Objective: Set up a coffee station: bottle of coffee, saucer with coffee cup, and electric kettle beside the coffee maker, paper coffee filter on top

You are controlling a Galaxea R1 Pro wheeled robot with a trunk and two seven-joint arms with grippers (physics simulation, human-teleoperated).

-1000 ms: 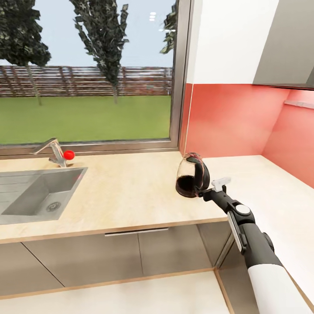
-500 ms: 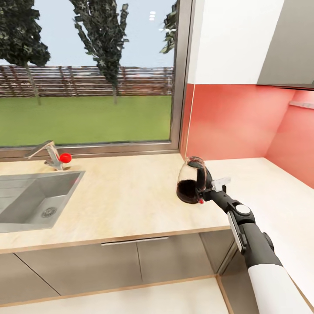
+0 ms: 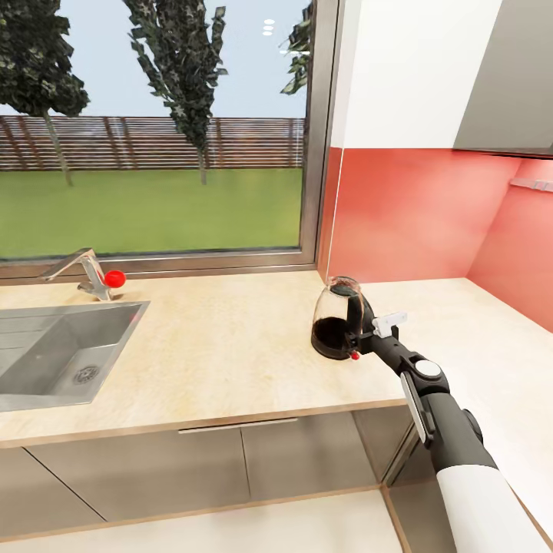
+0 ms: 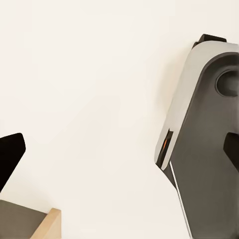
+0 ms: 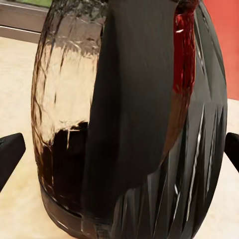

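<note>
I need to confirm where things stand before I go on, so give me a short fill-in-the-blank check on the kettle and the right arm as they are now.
1. The electric kettle stands upright on the kitchen ____.
2. The right gripper is at the kettle's black ____.
3. The sink is set in the countertop under the ____.
4. The wall behind the kettle is coloured ____.

Missing words: countertop; handle; window; red
</note>
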